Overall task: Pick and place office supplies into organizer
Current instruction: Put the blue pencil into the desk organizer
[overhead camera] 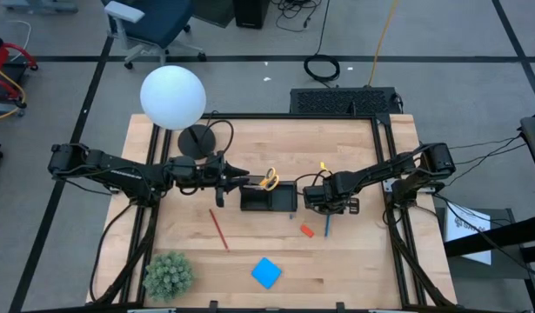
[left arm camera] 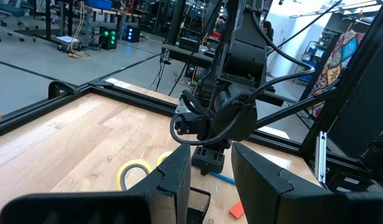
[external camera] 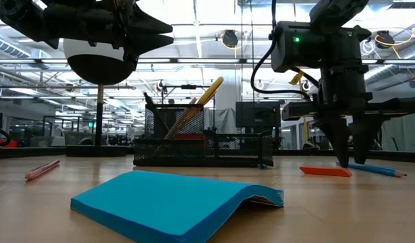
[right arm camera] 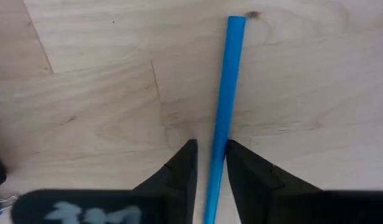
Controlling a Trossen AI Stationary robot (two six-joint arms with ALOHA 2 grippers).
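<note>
Scissors (overhead camera: 269,180) stand in the organizer (overhead camera: 269,199) at table (overhead camera: 354,261) centre, with a pencil (overhead camera: 327,224) lying right of it.

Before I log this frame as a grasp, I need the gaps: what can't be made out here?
- Right hand on the blue pencil: right wrist view shows fingers flanking it; contact unclear, tip hidden below them.
- Organizer contents: high view too small; low view's mesh hides them.
- Scissors: left wrist view, blades hidden behind the left hand.
- Red pencil: low view, far end blurred.
</note>
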